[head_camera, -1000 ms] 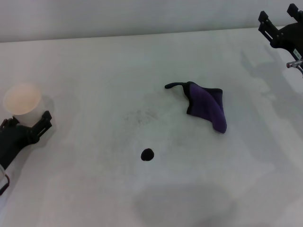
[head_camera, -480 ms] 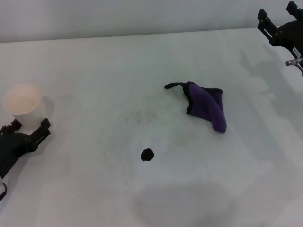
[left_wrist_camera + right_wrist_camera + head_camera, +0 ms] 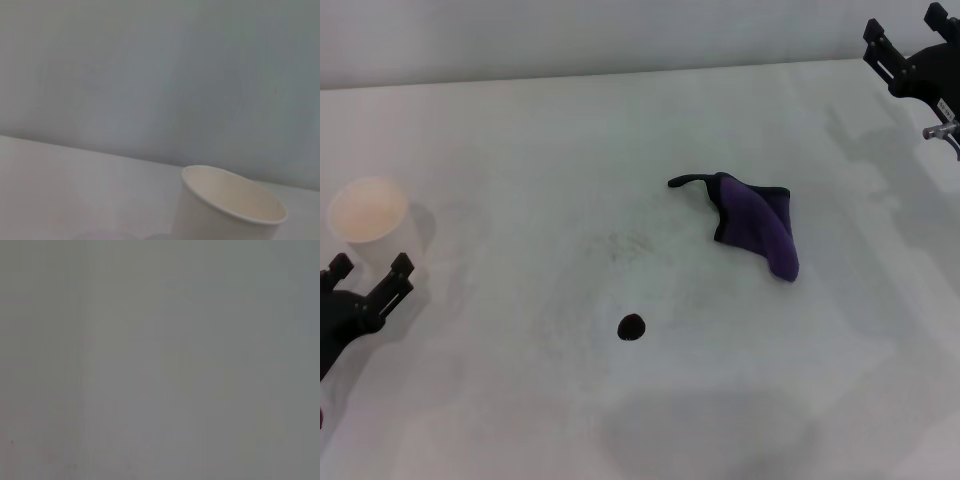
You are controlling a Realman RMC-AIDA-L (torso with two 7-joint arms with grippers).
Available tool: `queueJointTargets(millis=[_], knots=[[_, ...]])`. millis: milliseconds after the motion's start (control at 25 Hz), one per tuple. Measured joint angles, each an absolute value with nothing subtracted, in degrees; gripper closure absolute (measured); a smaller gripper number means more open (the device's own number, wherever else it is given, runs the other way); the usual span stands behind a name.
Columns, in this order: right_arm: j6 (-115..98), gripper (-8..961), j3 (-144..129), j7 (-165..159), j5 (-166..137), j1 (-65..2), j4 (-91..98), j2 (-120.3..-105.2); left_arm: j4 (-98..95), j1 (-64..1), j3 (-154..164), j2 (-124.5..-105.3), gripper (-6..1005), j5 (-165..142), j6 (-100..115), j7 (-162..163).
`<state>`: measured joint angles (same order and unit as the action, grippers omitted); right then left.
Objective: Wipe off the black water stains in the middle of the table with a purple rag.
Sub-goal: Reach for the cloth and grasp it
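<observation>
Nearest the robot, the left gripper [image 3: 365, 278] sits low at the left edge of the table [image 3: 520, 140], fingers spread and holding nothing, just on the near side of a cream cup [image 3: 367, 212] and apart from it. The stain [image 3: 632, 326], one small glossy black blot, lies near the table's middle, untouched. Beyond it and to the right, well apart from it, lies the rag [image 3: 758, 225], crumpled, its thin black tail pointing left. Between stain and rag a faint grey smudge [image 3: 618, 245] marks the surface. Farthest off, the right gripper [image 3: 910, 45] hangs above the far right corner, fingers parted and empty.

Step in hand, as judged: before the pick-up; the rag is not yet grasped and no wiping has begun. The next move calls for a gripper to descend on the rag, pinch a fold of it, then carry it to the blot; the right gripper is the closer.

Hidden or unclear: both arms are cut off by the frame edges. The left wrist view shows only the cup [image 3: 227, 207], the table top and a wall; the right wrist view shows a blank grey field with nothing identifiable.
</observation>
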<state>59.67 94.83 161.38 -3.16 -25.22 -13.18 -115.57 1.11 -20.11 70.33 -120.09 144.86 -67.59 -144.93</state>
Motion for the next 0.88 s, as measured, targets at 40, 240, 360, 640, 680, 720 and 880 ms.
queueJointTargets(millis=[40, 240, 360, 640, 680, 720, 880], knots=[[59.7, 145, 94.8, 161.4, -3.2, -25.3, -13.2, -115.57, 1.1, -19.5, 70.3, -120.08, 110, 144.9, -68.4, -144.9], [59.7, 146, 94.8, 161.3, -3.2, -25.3, -13.2, -115.66, 1.2, -16.9, 69.9, -120.06, 111, 145.3, -74.2, -145.0], [59.8, 146, 94.8, 161.0, -3.0, -24.8, -13.0, -115.85, 1.1, -14.6, 69.7, -119.97, 111, 146.2, -80.1, -144.8], [59.9, 146, 91.7, 151.7, -3.1, -22.5, -12.7, -115.76, 1.0, -9.7, 69.6, -119.72, 110, 155.6, -93.6, -145.6], [59.7, 146, 90.8, 150.3, -3.1, -22.5, -12.7, -115.58, 1.0, -9.5, 69.6, -119.6, 110, 156.6, -94.0, -145.9], [59.4, 146, 89.7, 149.4, -3.2, -22.6, -12.8, -115.34, 1.0, -9.5, 69.6, -119.49, 110, 157.7, -94.2, -146.6], [54.2, 146, 84.5, 144.3, -7.0, -25.1, -14.9, -113.3, 0.2, -10.1, 69.6, -119.26, 110, 160.3, -93.9, -150.0]])
